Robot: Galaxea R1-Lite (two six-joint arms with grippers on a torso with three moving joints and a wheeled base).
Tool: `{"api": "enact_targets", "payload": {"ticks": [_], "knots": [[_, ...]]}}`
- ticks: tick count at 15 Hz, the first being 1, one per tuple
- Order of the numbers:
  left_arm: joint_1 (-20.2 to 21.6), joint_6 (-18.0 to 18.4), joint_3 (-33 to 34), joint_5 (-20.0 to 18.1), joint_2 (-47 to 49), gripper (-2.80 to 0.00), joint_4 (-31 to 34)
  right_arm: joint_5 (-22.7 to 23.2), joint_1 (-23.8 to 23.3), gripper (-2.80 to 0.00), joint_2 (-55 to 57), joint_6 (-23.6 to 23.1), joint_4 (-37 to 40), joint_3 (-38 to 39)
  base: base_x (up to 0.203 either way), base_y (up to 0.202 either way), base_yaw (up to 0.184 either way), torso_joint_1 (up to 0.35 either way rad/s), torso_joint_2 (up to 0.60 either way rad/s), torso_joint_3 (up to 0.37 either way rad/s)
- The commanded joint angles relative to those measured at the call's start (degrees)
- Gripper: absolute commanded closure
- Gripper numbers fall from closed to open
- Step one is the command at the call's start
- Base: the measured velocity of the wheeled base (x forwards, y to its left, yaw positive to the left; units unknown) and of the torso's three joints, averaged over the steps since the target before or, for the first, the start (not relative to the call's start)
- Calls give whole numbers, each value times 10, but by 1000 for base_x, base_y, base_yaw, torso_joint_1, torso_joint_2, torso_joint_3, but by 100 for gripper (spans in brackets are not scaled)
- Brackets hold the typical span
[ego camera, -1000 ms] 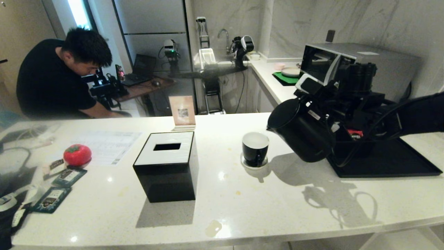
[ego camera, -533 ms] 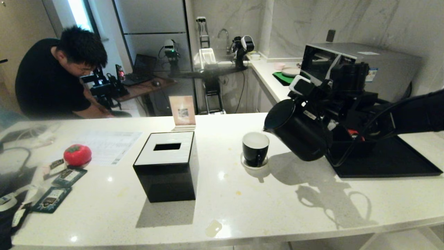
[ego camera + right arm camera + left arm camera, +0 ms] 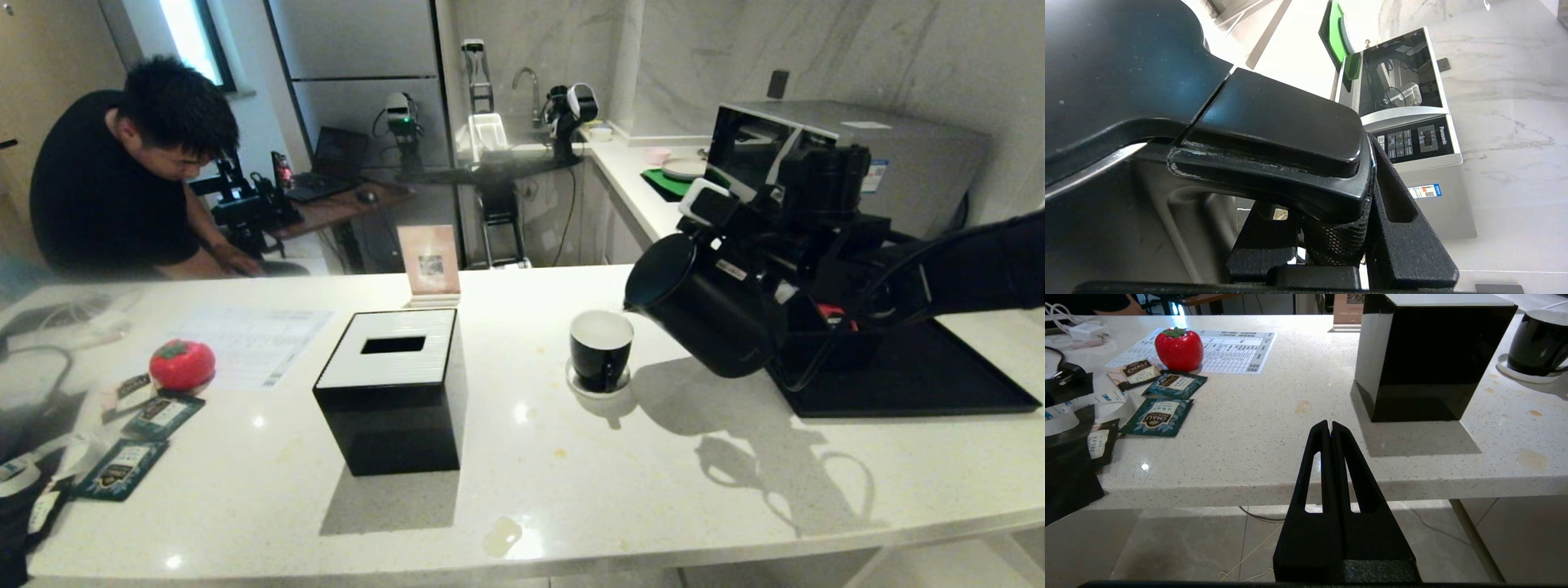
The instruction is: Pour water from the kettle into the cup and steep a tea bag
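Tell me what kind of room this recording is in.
Probably a kitchen doubling as a robot lab: pale stone counter, silver microwave oven, sink tap behind, another robot arm nearby.

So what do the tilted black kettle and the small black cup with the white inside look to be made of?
The matte black kettle looks like coated metal or plastic, its dull surface showing only soft sheen. The glossy black, white-lined cup looks like glazed ceramic, given its sharp highlights.

Overhead light leaves small glare spots on the speckled white stone counter and throws hard shadows toward the viewer from the glossy black tissue box and tilted matte black kettle. The far-left window is overexposed.
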Motion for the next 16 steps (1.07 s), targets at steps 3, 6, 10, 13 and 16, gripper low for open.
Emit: {"api": "enact_targets", "payload": {"ticks": [3,6,10,13,16], "knots": [[0,0,0,0,1,0,0,-11,0,0,-2,-8,-3,0,0,0,0,0,0,0],[0,0,0,0,1,0,0,-11,0,0,-2,-21,-3,0,0,0,0,0,0,0],[0,0,0,0,1,0,0,-11,0,0,-3,-32,-4,0,0,0,0,0,0,0],[0,0,0,0,1,0,0,-11,1,0,-3,-32,-3,-4,0,0,0,0,0,0],[0,0,0,0,1,0,0,-11,9,0,-2,-33,0,-11,0,0,0,0,0,0]]}}
